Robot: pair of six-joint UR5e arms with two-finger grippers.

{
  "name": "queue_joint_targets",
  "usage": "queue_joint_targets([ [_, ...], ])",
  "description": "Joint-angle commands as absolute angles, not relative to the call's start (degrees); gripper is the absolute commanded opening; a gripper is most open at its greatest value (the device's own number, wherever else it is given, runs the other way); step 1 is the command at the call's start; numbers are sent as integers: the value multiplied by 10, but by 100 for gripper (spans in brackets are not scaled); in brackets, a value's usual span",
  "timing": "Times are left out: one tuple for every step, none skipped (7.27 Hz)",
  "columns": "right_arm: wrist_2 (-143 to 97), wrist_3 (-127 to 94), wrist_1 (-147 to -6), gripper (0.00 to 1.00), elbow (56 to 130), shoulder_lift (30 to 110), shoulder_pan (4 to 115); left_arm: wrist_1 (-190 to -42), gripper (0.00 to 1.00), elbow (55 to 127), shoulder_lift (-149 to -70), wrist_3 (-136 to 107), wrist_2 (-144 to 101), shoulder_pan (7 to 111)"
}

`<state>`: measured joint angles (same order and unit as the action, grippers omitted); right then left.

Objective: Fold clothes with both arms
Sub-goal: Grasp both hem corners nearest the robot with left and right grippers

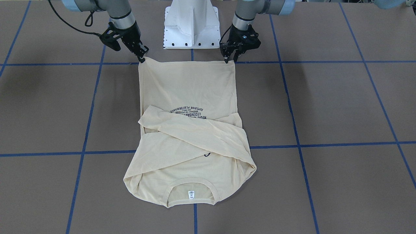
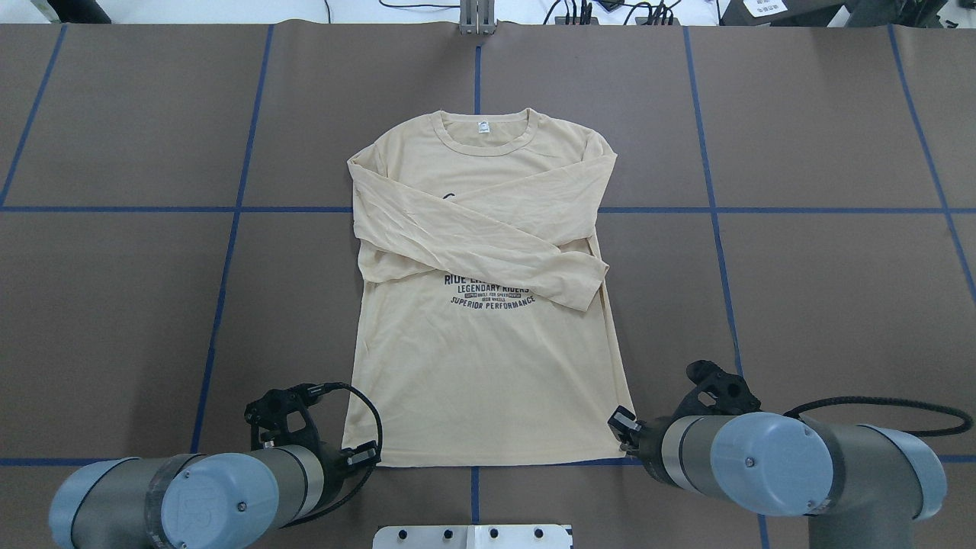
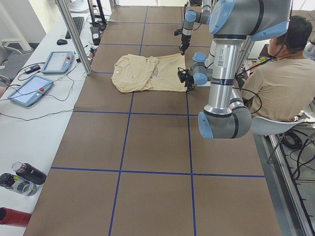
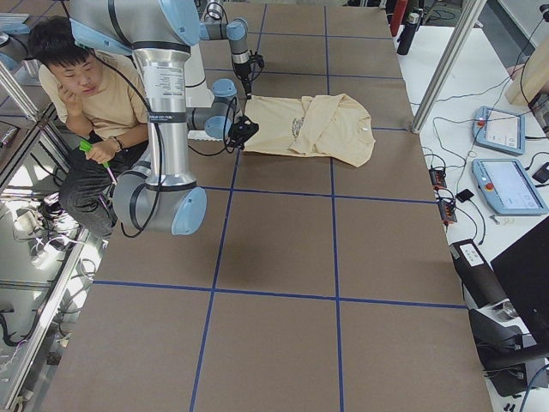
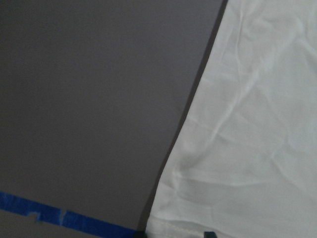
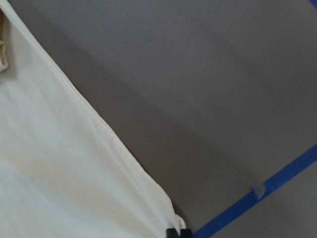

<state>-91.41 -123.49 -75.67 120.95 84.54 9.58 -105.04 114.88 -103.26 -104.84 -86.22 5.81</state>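
The cream-yellow shirt (image 2: 488, 366) lies flat and print up on the table, both sleeves crossed over the chest and the collar (image 2: 480, 137) at the far side from the robot. My left gripper (image 2: 364, 455) is down at the hem's right corner, as seen in the front view (image 1: 230, 59), part open. My right gripper (image 2: 621, 423) is at the hem's left corner, as seen in the front view (image 1: 142, 58), shut on it, with that corner drawn into a small peak. The wrist views show only the hem edge (image 5: 173, 225) (image 6: 173, 220) at the fingertips.
The white pedestal base (image 1: 191, 24) stands just behind the hem, between the arms. Blue tape lines (image 2: 229, 252) cross the brown table. A seated person (image 3: 280, 83) is behind the robot. Tablets (image 3: 32, 88) and bottles (image 3: 19, 179) lie on the side bench.
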Motion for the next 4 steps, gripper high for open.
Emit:
queue_joint_targets([
  [-914,-1235,-757,0,1209,846,96,-1049,50,1150,-1031,-1049,-862,57],
  [-913,-1235,-757,0,1209,846,96,-1048,50,1150,-1031,-1049,-862,57],
  [-913,-1235,-757,0,1209,846,96,-1048,49,1150,-1031,-1049,-863,55],
  [-913,-1235,-757,0,1209,847,96,-1048,45,1149,-1031,-1049,-863,55],
])
